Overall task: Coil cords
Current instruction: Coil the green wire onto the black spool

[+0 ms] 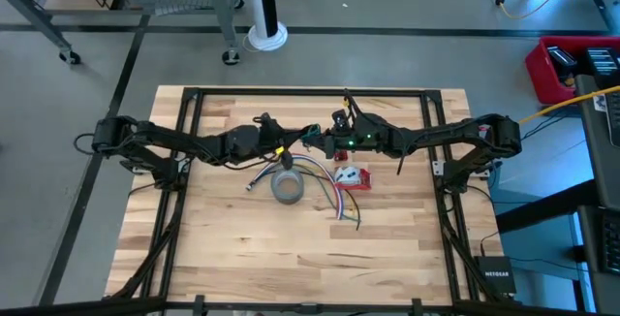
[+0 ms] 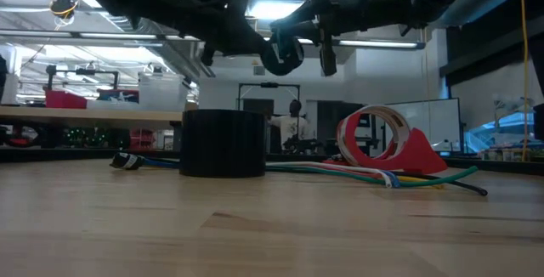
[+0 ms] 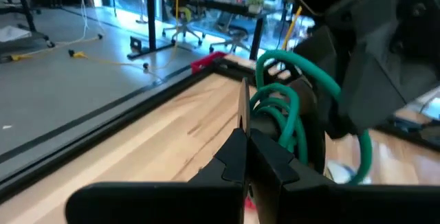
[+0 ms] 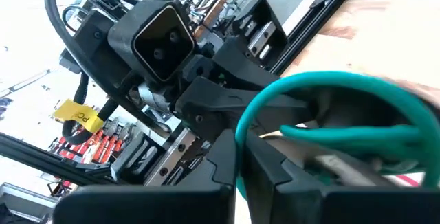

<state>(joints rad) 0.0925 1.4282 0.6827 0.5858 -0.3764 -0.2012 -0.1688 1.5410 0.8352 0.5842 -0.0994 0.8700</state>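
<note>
A thin green cord hangs in the air between my two grippers above the middle of the table. It is wound into a few loose turns, which show in the left wrist view and as one wide loop in the right wrist view. My left gripper comes from the table's left and is shut. My right gripper comes from the right and is shut on the cord. Their tips nearly meet. One green strand hangs down toward the table. My left gripper has its shut fingers right against the coil's turns, coming level from the table's left. Its own fingers hide the place of contact. The coil is clear of the table. My right gripper pinches a strand of the loop between its two fingers, coming level from the table's right. The loop stands out past the fingertips, clear of the table.
Below the grippers, a grey tape roll lies on the table and shows dark in the low view. To its right are a red tape dispenser and a loose bundle of coloured cords. A person stands far behind the table.
</note>
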